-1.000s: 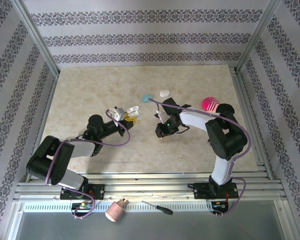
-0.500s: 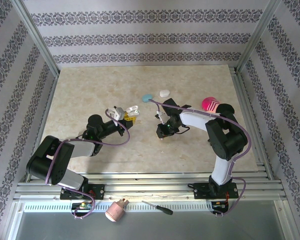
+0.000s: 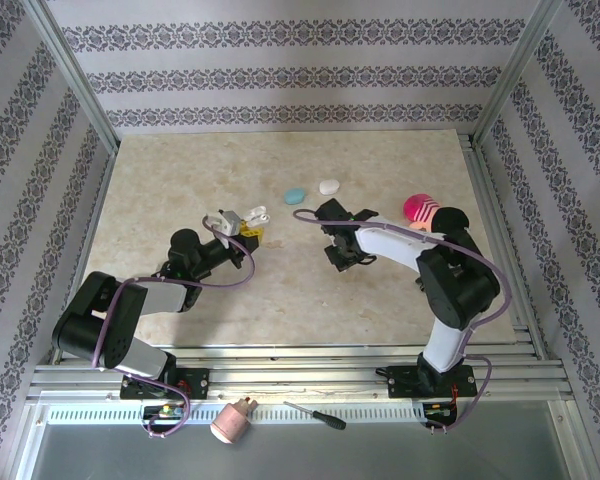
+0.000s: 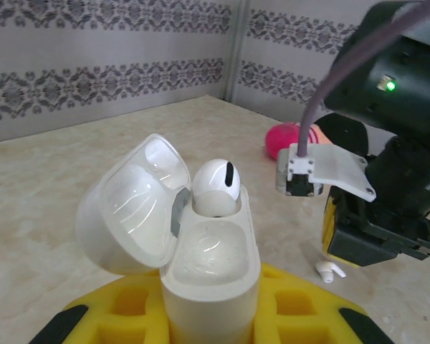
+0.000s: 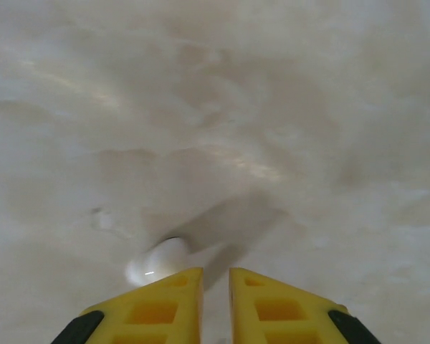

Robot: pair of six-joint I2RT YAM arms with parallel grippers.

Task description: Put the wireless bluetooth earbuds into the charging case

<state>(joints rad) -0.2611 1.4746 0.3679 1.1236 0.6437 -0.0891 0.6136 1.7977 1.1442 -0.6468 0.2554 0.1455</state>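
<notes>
Over the table (image 3: 160, 180) — left pincer (image 3: 248, 224) pinching open charging case (image 4: 208, 265), right pincer (image 5: 216, 279) nearly pressed together beside loose earbud (image 5: 158, 259).

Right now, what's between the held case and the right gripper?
Left wrist view: bare table, then one loose earbud lying just short of the right gripper, on the side facing the case.
</notes>
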